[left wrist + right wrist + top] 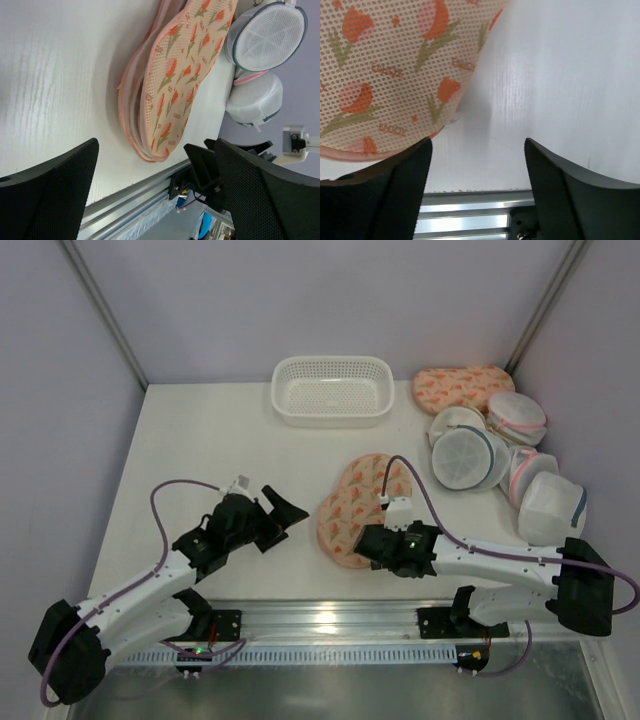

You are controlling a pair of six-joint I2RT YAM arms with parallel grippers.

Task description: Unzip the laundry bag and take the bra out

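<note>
The laundry bag (358,505), peanut-shaped, cream-peach with orange-red flower print and pink edging, lies flat in the middle of the table. It looks closed. It also shows in the left wrist view (175,75) and the right wrist view (385,75). The bra is hidden. My left gripper (290,525) is open and empty, a short way left of the bag, its jaws facing it (157,200). My right gripper (365,547) is open and empty at the bag's near right edge; in its wrist view (477,190) the left finger (375,195) lies at the bag's rim.
A white basket (332,390) stands at the back centre. A second printed bag (462,388) and several round white mesh bags (470,455) lie at the right. The metal rail (330,618) runs along the table's near edge.
</note>
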